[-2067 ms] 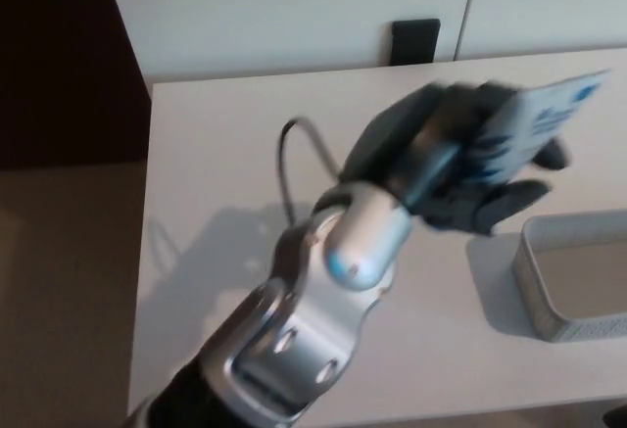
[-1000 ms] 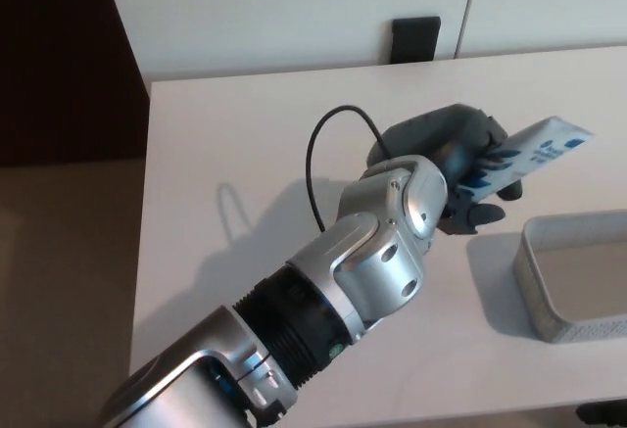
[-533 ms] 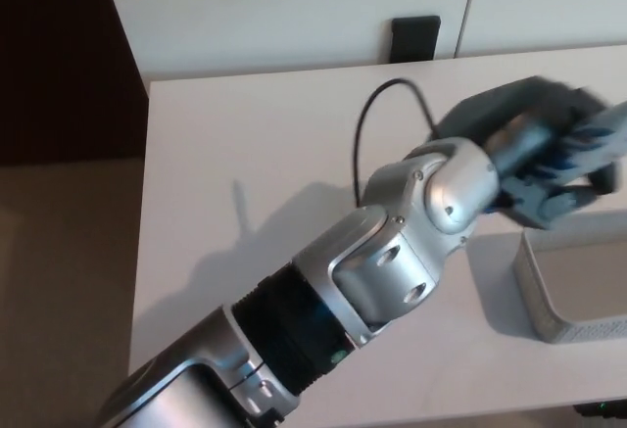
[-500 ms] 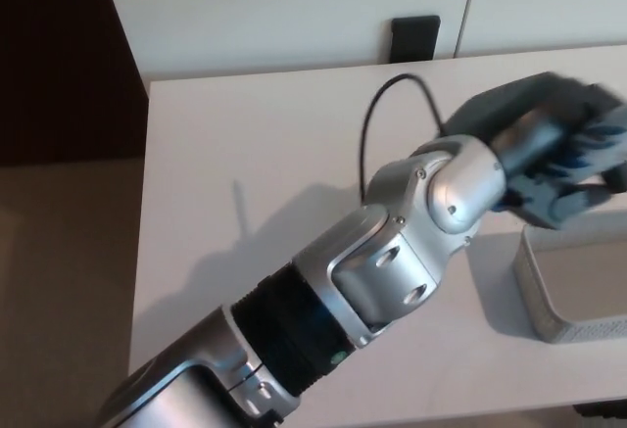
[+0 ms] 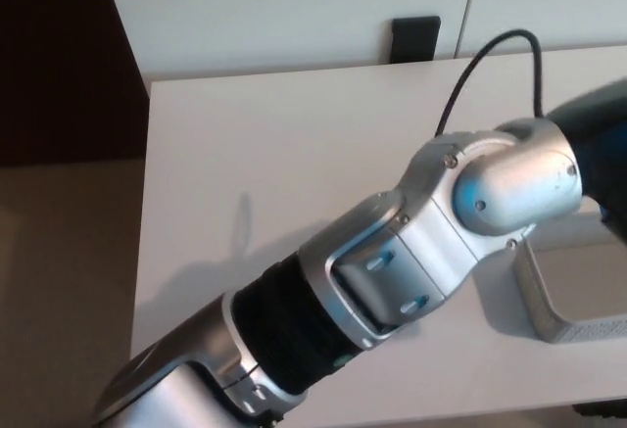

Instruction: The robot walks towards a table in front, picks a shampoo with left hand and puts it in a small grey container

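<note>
The left arm (image 5: 392, 271) reaches from the front-left corner of the tabletop (image 5: 255, 144) to its right edge. Only the dark back of the left hand (image 5: 600, 119) shows, at the right border of the view, past the silver wrist (image 5: 509, 178). The rest of the hand is cut off, so it cannot be told whether it is spread, pressed together or clamped on anything. Only a small dark part of the right hand is in view, at the bottom right corner.

The shampoo does not show anywhere on the tabletop. It is probably in the left hand, outside the view; this is a judgement, not an observation. The grey container (image 5: 568, 328) sits at the right edge of the tabletop near the front edge, partly under the wrist and partly cut off.

Hazards from this position:
- Release while the hand is not above the container opening: the shampoo lands on the tabletop or falls off the right edge.
- Lowering the wrist too far: it strikes the container wall and pushes the container.
- The black cable (image 5: 490, 66) loops above the wrist and may snag.
</note>
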Motion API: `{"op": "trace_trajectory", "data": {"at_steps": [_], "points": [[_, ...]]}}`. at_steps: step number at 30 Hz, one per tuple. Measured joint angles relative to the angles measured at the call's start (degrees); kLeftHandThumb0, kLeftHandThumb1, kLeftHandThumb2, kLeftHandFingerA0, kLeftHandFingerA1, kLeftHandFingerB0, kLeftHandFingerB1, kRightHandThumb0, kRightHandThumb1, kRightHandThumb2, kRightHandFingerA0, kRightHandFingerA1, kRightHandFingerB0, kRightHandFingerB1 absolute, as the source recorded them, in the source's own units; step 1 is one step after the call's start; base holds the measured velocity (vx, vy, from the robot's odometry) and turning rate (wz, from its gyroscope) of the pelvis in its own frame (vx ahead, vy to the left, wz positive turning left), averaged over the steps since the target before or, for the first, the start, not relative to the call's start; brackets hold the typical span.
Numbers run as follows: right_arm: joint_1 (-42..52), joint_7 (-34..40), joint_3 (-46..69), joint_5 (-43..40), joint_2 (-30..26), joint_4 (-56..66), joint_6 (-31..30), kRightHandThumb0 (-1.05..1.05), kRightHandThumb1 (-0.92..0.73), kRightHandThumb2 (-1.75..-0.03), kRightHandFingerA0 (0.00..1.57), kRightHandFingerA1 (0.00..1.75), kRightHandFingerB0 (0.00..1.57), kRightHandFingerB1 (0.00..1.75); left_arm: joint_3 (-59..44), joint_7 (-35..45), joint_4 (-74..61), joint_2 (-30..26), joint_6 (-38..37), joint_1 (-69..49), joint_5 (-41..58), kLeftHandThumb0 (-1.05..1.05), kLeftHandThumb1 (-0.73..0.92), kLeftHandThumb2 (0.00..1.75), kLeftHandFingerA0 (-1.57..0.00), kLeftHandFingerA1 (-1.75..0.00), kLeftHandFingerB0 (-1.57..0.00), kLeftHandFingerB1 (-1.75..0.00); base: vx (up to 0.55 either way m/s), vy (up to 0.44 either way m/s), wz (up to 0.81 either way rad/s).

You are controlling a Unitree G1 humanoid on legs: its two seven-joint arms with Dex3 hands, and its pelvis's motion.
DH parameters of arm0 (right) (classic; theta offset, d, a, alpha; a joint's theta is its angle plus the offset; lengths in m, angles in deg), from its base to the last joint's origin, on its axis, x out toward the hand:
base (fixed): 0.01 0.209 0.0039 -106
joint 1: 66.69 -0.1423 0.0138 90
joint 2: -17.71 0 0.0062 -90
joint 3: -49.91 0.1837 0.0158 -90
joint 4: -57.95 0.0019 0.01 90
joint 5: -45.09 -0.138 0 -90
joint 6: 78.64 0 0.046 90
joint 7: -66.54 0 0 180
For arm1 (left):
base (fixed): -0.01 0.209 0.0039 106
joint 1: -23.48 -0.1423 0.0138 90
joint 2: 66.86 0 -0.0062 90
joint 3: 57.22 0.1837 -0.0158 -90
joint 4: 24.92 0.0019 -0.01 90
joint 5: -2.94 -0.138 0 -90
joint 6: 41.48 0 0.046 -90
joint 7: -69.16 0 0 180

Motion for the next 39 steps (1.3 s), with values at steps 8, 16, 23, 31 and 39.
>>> {"op": "trace_trajectory", "data": {"at_steps": [8, 16, 23, 31, 39], "points": [[-0.50, 0.06, 0.06, 0.01, 0.97, 0.03, -0.05, -0.24, -0.73, -0.61, 0.62, 0.50, 0.51, 0.44, 0.65, 1.40, 9.61, 0.14, -4.38, 0.12, 0.62, -0.28, 0.61, 0.97, -0.85, -1.51, -0.83, -1.35, 0.00, 0.000, 0.00], [-1.04, 0.05, 0.17, -0.01, 1.07, -0.03, -0.04, -0.26, -0.73, -0.61, 0.59, 0.50, 0.52, 0.44, 0.64, 1.47, 11.17, 0.16, -7.05, 0.13, 0.63, -0.24, 0.57, 1.07, -0.81, -1.56, -0.80, -1.33, 0.00, 0.000, 0.00], [-1.14, -0.01, 0.37, -0.09, 1.26, -0.12, -0.04, -0.28, -0.73, -0.61, 0.57, 0.50, 0.50, 0.44, 0.50, 1.64, 10.24, 0.16, -7.05, 0.14, 0.66, -0.28, 0.62, 0.99, -0.79, -1.58, -0.76, -1.41, 0.00, 0.000, 0.00], [-1.14, -0.02, -0.17, 0.08, 1.27, 0.24, 0.00, -0.40, -0.78, -0.63, 0.63, 0.53, 0.52, 0.45, 0.71, 1.60, 11.24, 0.19, -7.06, 0.15, 0.58, -0.29, 0.71, 0.69, -0.84, -1.30, -0.78, -0.90, 0.00, 0.000, 0.00], [-1.13, -0.22, -1.35, 0.38, 1.28, 0.45, 0.16, -0.40, -0.78, -0.63, 0.63, 0.53, 0.52, 0.45, 4.75, -0.12, 15.14, 0.37, -6.04, 4.95, -3.78, -0.71, 0.79, 1.11, -0.99, -1.74, -0.74, -1.71, 0.00, 0.000, 0.00]]}}
